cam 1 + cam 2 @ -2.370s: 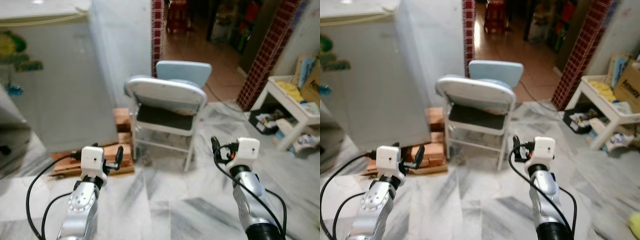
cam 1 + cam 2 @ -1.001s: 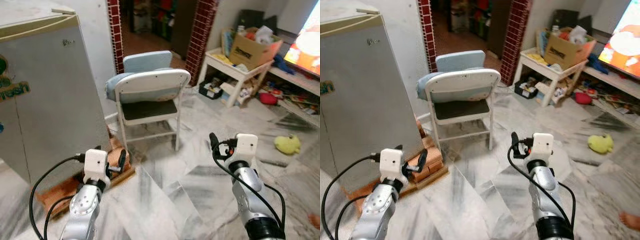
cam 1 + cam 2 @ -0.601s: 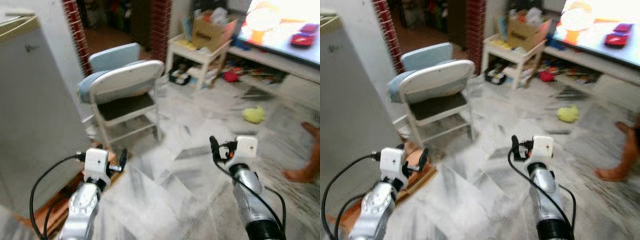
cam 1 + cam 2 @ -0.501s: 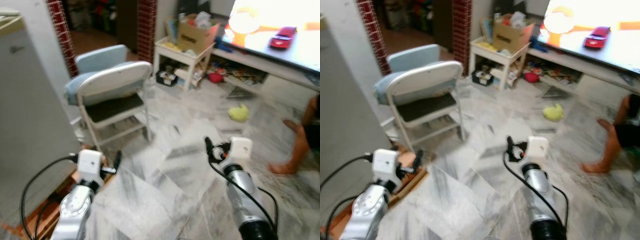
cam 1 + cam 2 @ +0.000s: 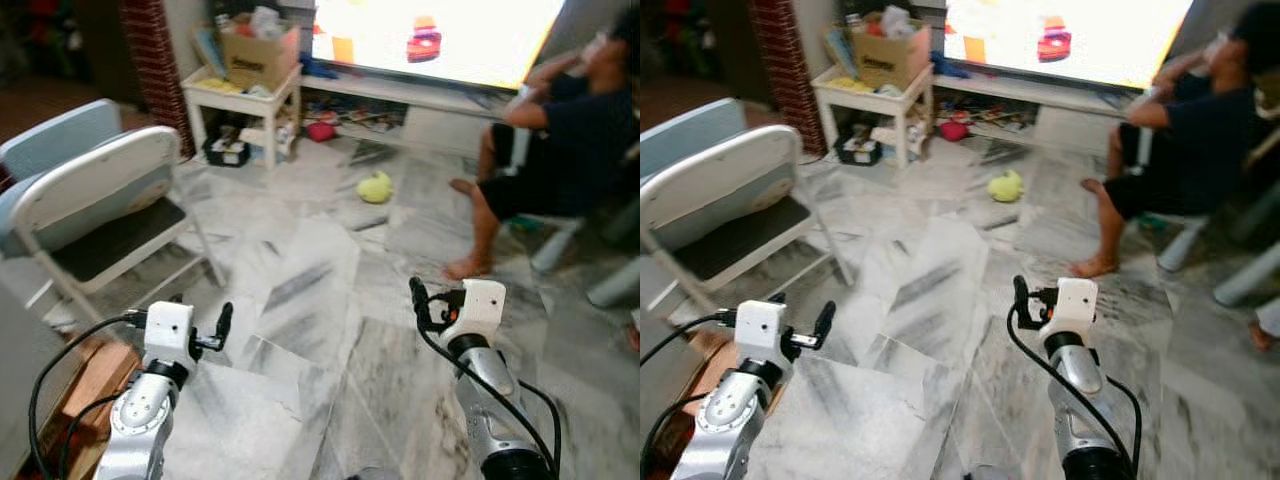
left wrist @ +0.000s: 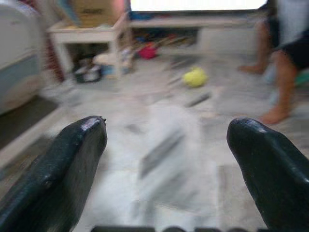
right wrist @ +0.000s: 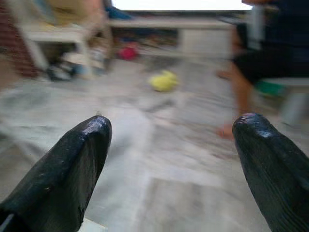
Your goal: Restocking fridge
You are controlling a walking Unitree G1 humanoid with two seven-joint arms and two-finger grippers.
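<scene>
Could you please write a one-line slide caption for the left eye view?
Both open grippers, left and right, raised over marble floor, facing a seated person and television.

You saw a washed-out television [image 5: 440, 40] glaring at the upper right of the frame; both wrist views were heavily motion-blurred, and the marble floor [image 5: 320, 290] was softly lit.

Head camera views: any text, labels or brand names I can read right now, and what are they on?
Cardboard box on the white side table: dark lettering on its front, too small and blurred to read.
TV screen: a red car picture, no readable words.
Left gripper and right gripper: no markings visible.
No other text can be made out.
</scene>
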